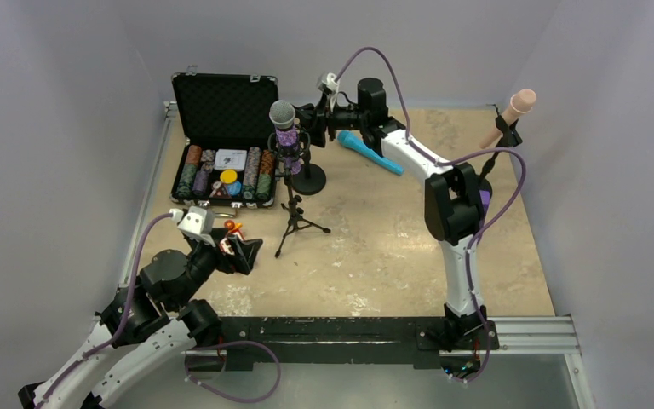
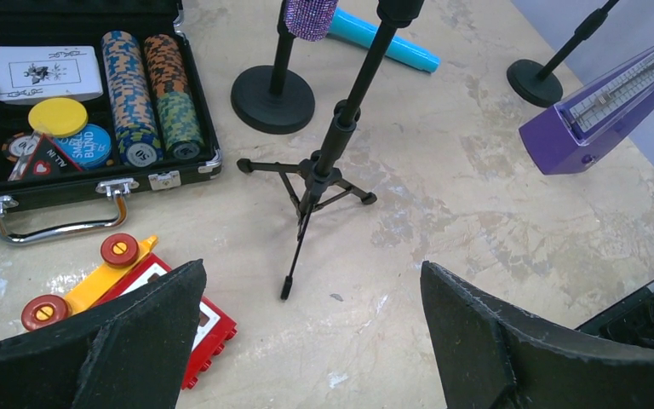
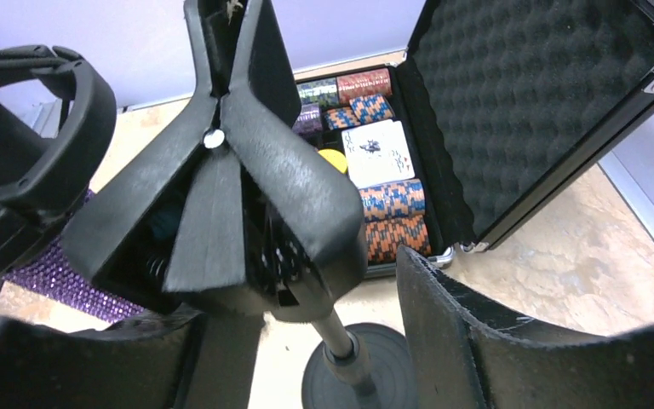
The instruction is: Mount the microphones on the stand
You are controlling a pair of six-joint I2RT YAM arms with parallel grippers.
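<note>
A glittery purple microphone (image 1: pixel 286 135) with a silver mesh head stands upright in a black ring holder (image 3: pixel 43 128); its purple body (image 3: pixel 51 277) shows behind it. The blue microphone (image 1: pixel 370 152) lies flat on the table behind the stands. At the far right, the pink microphone (image 1: pixel 513 112) sits tilted in a stand. My right gripper (image 3: pixel 298 298) is around a black spring clip (image 3: pixel 247 170) on a pole with a round base (image 3: pixel 362 375). Its right finger (image 3: pixel 451 332) stands apart from the clip. My left gripper (image 2: pixel 312 273) hovers open and holds nothing, near the tripod stand (image 2: pixel 324 166).
An open black case (image 1: pixel 221 149) of poker chips and cards sits back left. A red and yellow toy (image 2: pixel 128 281) lies by my left fingers. A purple metronome (image 2: pixel 596 111) stands to the right, near another round stand base (image 2: pixel 535 81).
</note>
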